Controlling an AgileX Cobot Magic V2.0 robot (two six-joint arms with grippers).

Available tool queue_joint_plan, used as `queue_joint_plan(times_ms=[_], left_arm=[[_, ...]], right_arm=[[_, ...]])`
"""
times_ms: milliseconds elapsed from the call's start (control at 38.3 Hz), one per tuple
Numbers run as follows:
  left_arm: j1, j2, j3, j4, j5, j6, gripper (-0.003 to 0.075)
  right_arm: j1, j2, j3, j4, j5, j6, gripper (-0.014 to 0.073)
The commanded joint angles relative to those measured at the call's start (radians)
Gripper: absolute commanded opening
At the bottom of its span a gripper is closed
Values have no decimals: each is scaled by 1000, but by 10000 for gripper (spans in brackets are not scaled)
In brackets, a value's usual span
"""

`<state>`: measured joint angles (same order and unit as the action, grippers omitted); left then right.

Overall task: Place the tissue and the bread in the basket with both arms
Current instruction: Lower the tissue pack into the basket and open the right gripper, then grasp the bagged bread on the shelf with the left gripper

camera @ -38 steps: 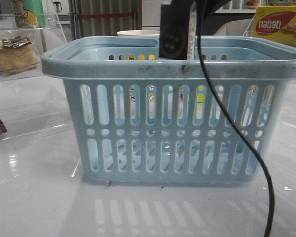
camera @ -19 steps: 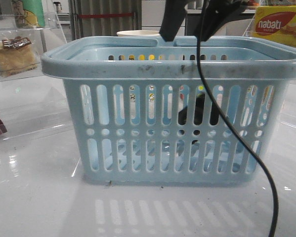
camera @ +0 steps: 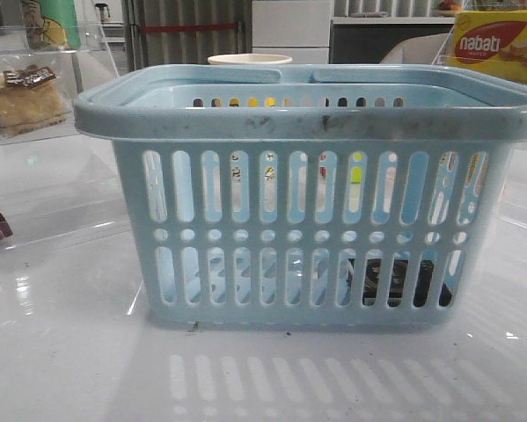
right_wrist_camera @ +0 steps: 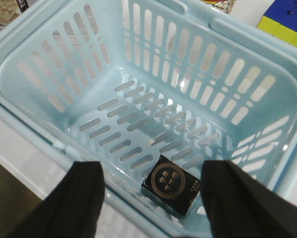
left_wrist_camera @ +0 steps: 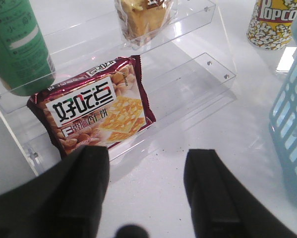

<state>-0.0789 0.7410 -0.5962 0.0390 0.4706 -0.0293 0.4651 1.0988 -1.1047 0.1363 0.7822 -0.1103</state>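
Dropped since a moment ago, the tissue (right_wrist_camera: 171,184) now lies flat on the floor of the basket (camera: 307,119), in the front right corner as seen from the front (camera: 395,283); the right arm that hung over the rim has left the front view. From its wrist camera, the right end effector (right_wrist_camera: 153,198) hovers above the basket, fingers spread and holding nothing, the tissue below between them. The bread (left_wrist_camera: 142,15) sits on a clear shelf (left_wrist_camera: 198,74) to the left of the basket, also visible from the front (camera: 21,97). Below it leans a maroon packet (left_wrist_camera: 96,111). The left end effector (left_wrist_camera: 146,183) is spread and empty over the counter (left_wrist_camera: 178,144) near that packet. A nabati box (camera: 496,44) stands behind the basket on the right.
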Motion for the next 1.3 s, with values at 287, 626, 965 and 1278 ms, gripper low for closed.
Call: queue_joint_plan(times_ms=[287, 626, 965, 1278], left_arm=[[-3, 2, -26, -9, -67, -3, 401], [-3, 40, -62, -9, -63, -3, 649], [-3, 316, -265, -9, -9, -3, 645], [35, 620, -510, -2, -5, -3, 644]], right_arm=[[2, -270, 200, -9, -80, -10, 528], [2, -264, 201, -9, -72, -10, 528], [2, -263, 201, -9, -71, -10, 528], [2, -263, 201, -9, -71, -10, 528]])
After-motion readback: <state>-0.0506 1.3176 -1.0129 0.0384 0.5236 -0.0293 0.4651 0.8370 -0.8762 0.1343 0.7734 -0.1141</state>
